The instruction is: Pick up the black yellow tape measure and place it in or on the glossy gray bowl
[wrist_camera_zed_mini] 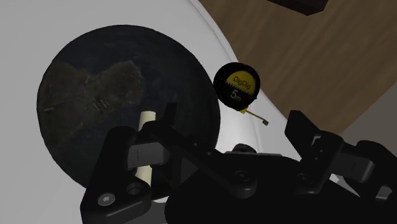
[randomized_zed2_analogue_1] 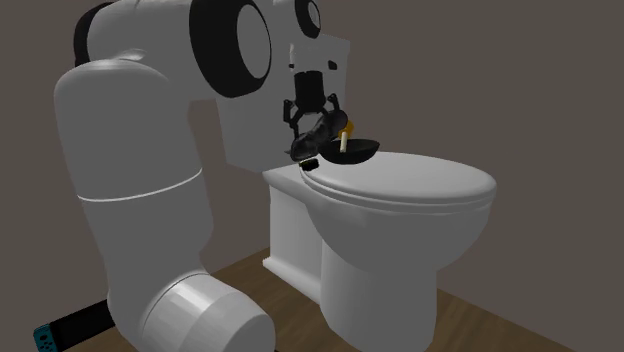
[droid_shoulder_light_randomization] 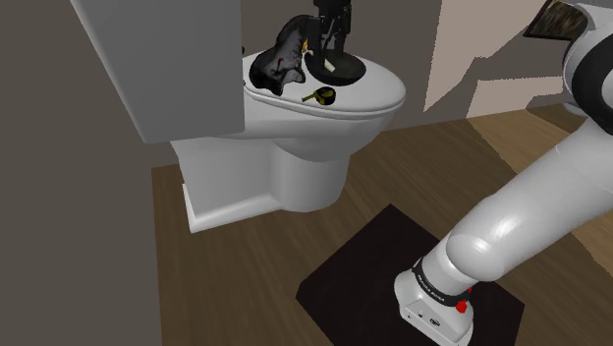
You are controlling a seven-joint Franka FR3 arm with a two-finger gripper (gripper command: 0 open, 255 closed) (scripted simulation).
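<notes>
The tape measure [droid_shoulder_light_randomization: 321, 95] is black with a yellow face marked 5m [wrist_camera_zed_mini: 236, 86] and lies on the white closed toilet lid [droid_shoulder_light_randomization: 378, 93], just beside the bowl. The dark glossy bowl [droid_shoulder_light_randomization: 335, 68] [wrist_camera_zed_mini: 121, 105] stands on the lid nearer the tank, with a short cream stick [wrist_camera_zed_mini: 145, 149] inside it. My black gripper [droid_shoulder_light_randomization: 332, 34] [wrist_camera_zed_mini: 233, 116] hangs open above the bowl and lid, holding nothing. From the wrist, the tape measure lies on the lid beyond the gap between my fingers, clear of both. The bowl [randomized_zed2_analogue_1: 352, 151] sits under my gripper [randomized_zed2_analogue_1: 312, 112].
A dark crumpled object [droid_shoulder_light_randomization: 280, 61] lies on the lid against the bowl, next to the grey tank [droid_shoulder_light_randomization: 157, 59]. The toilet stands on a wooden floor [droid_shoulder_light_randomization: 413, 177]. A dark mat [droid_shoulder_light_randomization: 373, 265] lies under my stand.
</notes>
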